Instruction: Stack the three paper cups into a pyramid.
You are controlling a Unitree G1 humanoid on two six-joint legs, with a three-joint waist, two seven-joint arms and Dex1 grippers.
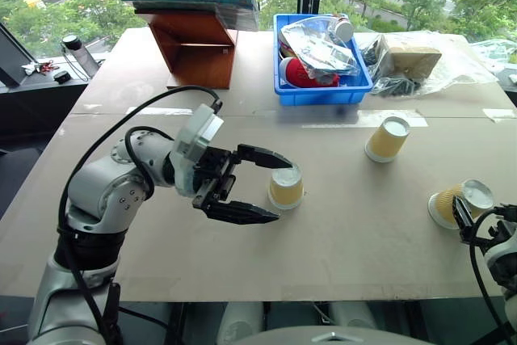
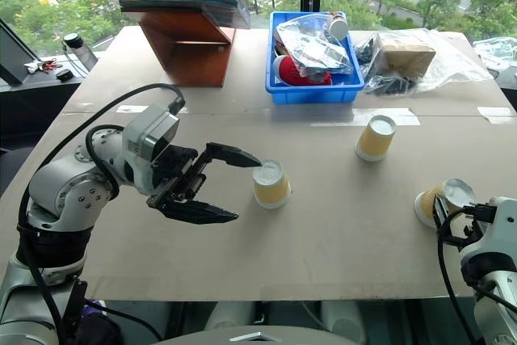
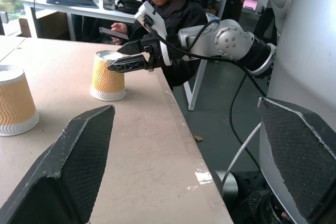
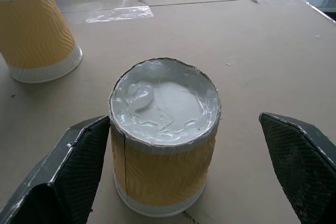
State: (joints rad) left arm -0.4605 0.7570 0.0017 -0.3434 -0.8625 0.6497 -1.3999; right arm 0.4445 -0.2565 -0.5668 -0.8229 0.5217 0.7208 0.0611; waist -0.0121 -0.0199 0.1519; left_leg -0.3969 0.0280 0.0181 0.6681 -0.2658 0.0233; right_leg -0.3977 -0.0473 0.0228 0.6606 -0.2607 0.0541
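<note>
On the brown counter (image 1: 339, 224), three paper cups stand upside down, white bases up, well apart from one another. Centre cup (image 1: 286, 187): upright on its rim, midway across the counter and nearer the front edge than the back. Far cup (image 1: 387, 139): toward the right half, just in front of a strip of clear tape (image 1: 355, 119) that runs across the surface. Right cup (image 1: 460, 203): close to the right edge, tilted as seen from the head views; in the right wrist view it sits on its rim with a dented white base.

Left claw (image 1: 262, 186): fingers spread wide, pointing level toward the robot's right, with the centre cup just beyond the fingertips; one finger reaches near the cup's top edge, the other lies lower and nearer the front edge. Contact with the cup cannot be told.

Right claw (image 4: 184, 182): fingers spread wide on either side of the right cup, with a gap visible only at the right finger in the right wrist view; nothing is pinched.

Back of the counter: a blue bin (image 1: 319, 90) holding clear plastic bags and a red item, a wooden rack (image 1: 198, 46) carrying flat boards to its left, and a tan block wrapped in clear plastic (image 1: 412, 58) to its right. A seated person (image 3: 168, 14) appears beyond the counter's edge in the left wrist view.
</note>
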